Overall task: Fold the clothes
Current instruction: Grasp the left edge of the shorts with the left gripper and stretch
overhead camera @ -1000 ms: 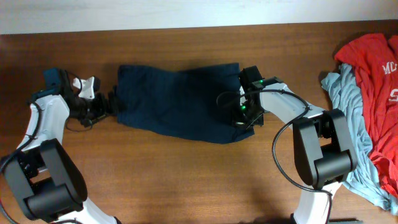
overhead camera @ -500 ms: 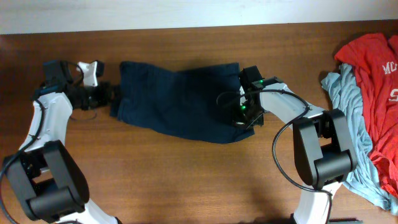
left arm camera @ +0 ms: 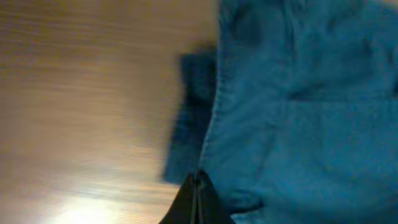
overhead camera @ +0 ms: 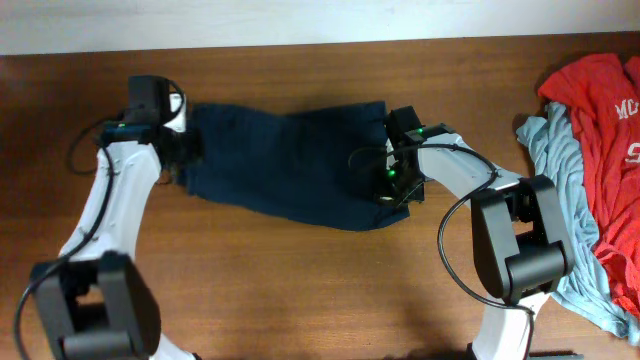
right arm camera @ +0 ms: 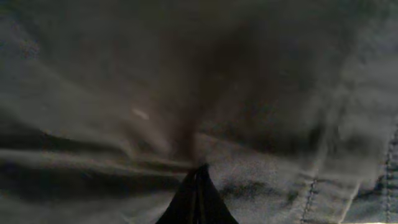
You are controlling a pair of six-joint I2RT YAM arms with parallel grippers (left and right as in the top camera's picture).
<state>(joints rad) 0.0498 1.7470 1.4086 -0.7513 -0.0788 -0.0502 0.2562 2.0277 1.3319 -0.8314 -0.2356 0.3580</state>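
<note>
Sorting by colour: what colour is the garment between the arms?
The garment is dark navy; clearest overhead.

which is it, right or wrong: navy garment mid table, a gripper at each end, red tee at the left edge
Wrong on one point: the red tee sits at the right edge of the table, as the overhead view shows. The navy garment does lie mid table, with the left gripper and right gripper at its ends.

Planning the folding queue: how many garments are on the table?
3: navy one mid-table, red tee at the right edge, grey-blue one just left of it. Others may hide underneath.
</note>
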